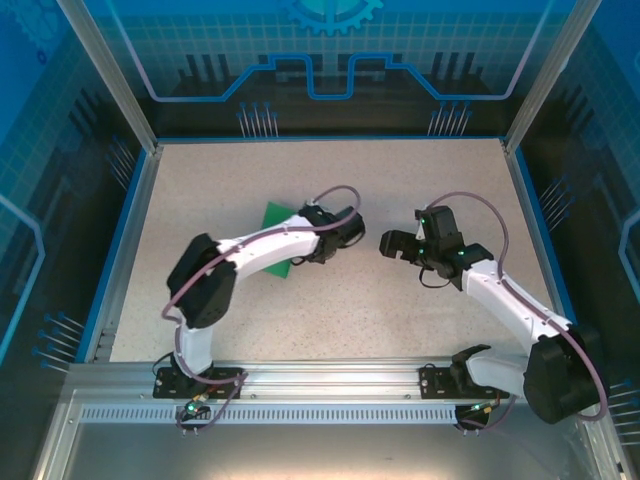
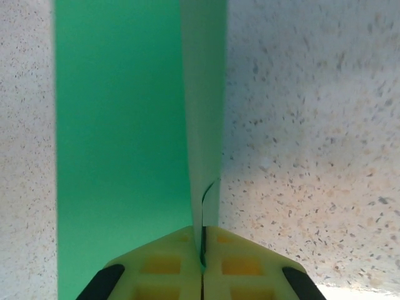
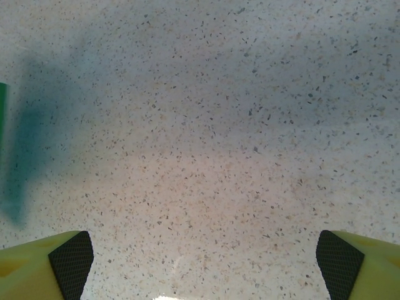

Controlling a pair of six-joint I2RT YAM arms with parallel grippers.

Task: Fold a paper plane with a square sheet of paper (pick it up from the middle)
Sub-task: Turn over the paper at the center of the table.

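my left gripper (image 2: 203,257) pinches a raised fold of the square sheet of paper (image 2: 119,137); my right gripper (image 3: 206,257), jaws spread wide, hovers above the speckled table (image 3: 237,125).

Green paper (image 2: 125,125), partly folded upright

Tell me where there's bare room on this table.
Free: the table's far strip along the back wall, and the near middle between the arm bases. Crowded: the centre, where the left tool pinches the green paper beside the open right tool.
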